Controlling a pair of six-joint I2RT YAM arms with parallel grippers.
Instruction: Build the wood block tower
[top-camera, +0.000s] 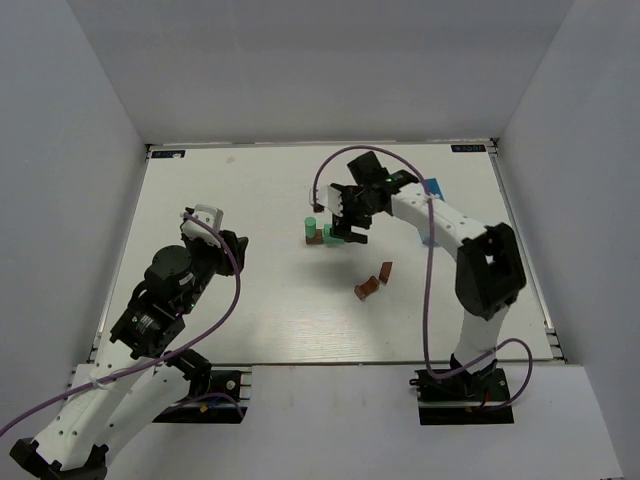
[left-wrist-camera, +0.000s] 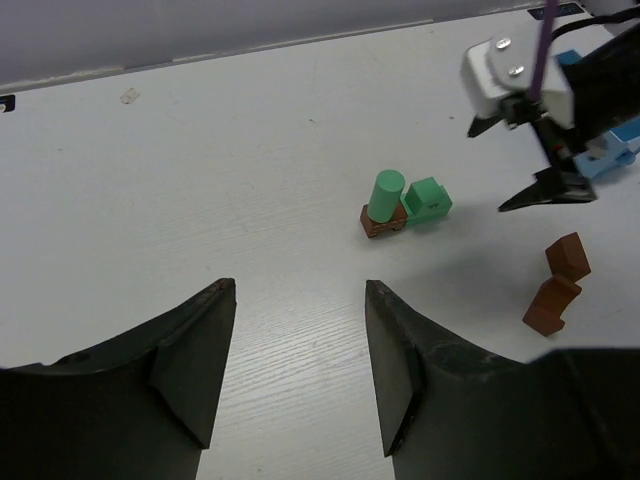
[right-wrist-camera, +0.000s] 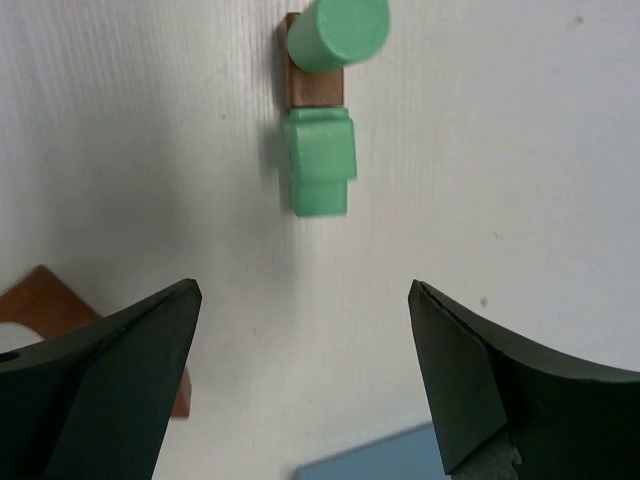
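The tower (top-camera: 312, 232) is very small. It is one flat brown block (left-wrist-camera: 378, 224) lying on the table (top-camera: 250, 300), with a green round block (left-wrist-camera: 386, 195) standing up on top of it. It sits near the middle of the table, a little closer to the far edge than to the near edge.

A green block (left-wrist-camera: 428, 200) with a step cut in it lies flat on the table. It is at the end of the brown block, on the side toward the right edge. The two look like they touch.

Two more brown blocks (top-camera: 368, 289) lie on the table away from the tower. They are closer to the near edge and more toward the right edge. They sit close together and look like they touch each other.

The right gripper (right-wrist-camera: 303, 288) hangs over the table just beside the green block, pointing down. Its two fingers are spread wide and there is nothing between them.

A blue box (top-camera: 436, 186) peeks out from behind the right arm, near the far right corner of the table.

The left gripper (left-wrist-camera: 298, 290) is over the left side of the table, far from the tower and facing it. Its fingers are apart and it holds nothing.
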